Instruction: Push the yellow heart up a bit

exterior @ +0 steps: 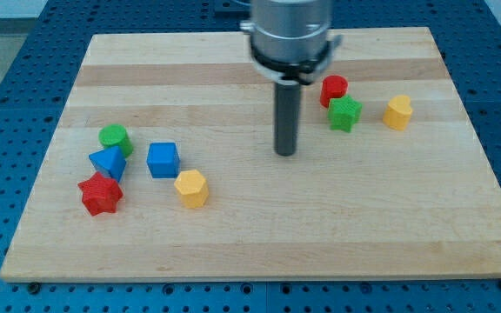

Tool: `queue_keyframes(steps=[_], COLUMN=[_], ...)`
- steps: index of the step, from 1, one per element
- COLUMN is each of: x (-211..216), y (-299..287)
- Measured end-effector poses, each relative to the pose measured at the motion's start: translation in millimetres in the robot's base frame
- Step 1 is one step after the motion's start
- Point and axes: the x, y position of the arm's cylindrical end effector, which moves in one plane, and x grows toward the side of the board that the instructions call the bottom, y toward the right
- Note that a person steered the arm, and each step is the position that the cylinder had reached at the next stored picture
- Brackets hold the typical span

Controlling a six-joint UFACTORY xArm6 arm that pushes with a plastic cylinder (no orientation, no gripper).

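Observation:
The yellow heart [397, 112] lies on the wooden board [259, 235] at the view's right, just right of the green star [344, 114]. My tip [286, 153] rests on the board near the middle, well to the left of the heart and a little lower, left of the green star. It touches no block.
A red cylinder [334, 89] sits just above the green star. At the view's left lie a green cylinder [114, 138], a blue triangular block [108, 162], a red star [101, 194], a blue cube [163, 160] and a yellow hexagonal block [191, 188].

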Motion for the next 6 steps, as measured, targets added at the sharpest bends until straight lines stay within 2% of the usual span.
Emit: queue_keyframes(steps=[3, 6], x=[-7, -30], y=[163, 161])
